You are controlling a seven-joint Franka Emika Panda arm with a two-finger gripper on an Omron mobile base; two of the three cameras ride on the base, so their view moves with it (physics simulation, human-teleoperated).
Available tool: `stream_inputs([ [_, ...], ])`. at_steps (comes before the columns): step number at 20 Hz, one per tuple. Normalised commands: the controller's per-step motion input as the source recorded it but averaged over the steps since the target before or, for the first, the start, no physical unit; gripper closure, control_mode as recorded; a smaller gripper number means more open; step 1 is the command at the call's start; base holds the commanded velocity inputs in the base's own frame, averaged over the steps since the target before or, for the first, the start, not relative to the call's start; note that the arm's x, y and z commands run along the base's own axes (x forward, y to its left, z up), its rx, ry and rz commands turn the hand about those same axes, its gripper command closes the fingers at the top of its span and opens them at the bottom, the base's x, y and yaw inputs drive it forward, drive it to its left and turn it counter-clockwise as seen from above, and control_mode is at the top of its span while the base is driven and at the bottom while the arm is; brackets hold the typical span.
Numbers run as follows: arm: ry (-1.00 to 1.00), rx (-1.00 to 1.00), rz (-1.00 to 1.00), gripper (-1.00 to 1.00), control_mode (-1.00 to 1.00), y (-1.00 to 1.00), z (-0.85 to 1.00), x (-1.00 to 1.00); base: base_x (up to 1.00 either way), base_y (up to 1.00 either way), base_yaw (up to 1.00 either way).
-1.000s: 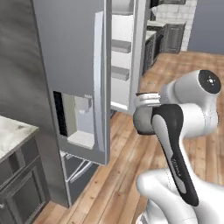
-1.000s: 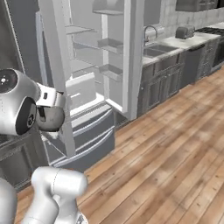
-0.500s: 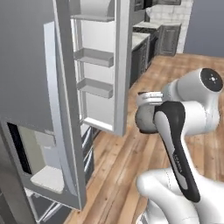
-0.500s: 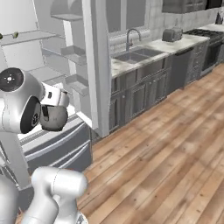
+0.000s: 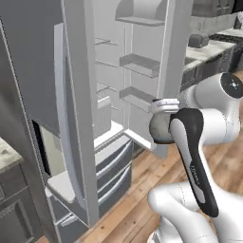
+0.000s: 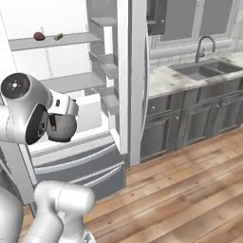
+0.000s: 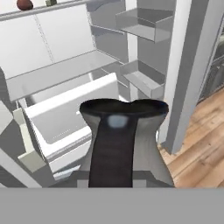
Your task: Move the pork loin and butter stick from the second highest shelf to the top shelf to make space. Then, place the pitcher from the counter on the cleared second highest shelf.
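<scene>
My gripper (image 6: pixel 62 115) is shut on the pitcher (image 7: pixel 124 139), a glossy dark grey bulbous vessel with a flared rim. It hangs in front of the open fridge, and the pitcher (image 6: pixel 61 128) sits higher than the lower drawers. The pitcher (image 5: pixel 160 127) also shows under my white hand. The reddish-brown pork loin (image 6: pixel 39 35) and the pale butter stick (image 6: pixel 58 36) lie side by side on the top shelf (image 6: pixel 76 39). Below it, the second highest shelf (image 6: pixel 71 81) is bare. The pork loin (image 7: pixel 25 4) is at the upper left of the hand view.
The open fridge door (image 5: pixel 78 109) stands at my left with its bins. Another door with bins (image 6: pixel 111 71) stands edge-on to the right of the shelves. The marble counter (image 6: pixel 166 81) with a sink (image 6: pixel 199 69) runs right of the fridge. Wooden floor (image 6: pixel 190 190) lies open.
Both base views have swung across the kitchen, so the camera moved. The fridge's inside now faces me, with shelves and meat in sight. The pitcher stays in my shut gripper.
</scene>
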Motion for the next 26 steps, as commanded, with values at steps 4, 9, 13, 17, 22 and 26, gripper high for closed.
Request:
stream_inputs([
  [4,0.00,0.00,0.00,1.00,1.00,0.00,0.00,0.00,0.49,-0.42,0.57],
  [9,0.00,0.00,0.00,1.00,1.00,0.00,0.00,0.00,0.48,-0.44,0.54],
  [13,0.00,0.00,0.00,1.00,1.00,0.00,0.00,0.00,0.55,-0.39,0.50],
  [17,0.00,0.00,0.00,1.00,1.00,0.00,0.00,0.00,0.61,-0.35,0.46],
  [22,0.00,0.00,0.00,1.00,1.00,0.00,0.00,0.00,0.60,-0.25,0.35],
  [26,0.00,0.00,0.00,1.00,1.00,0.00,0.00,0.00,0.62,-0.18,0.19],
])
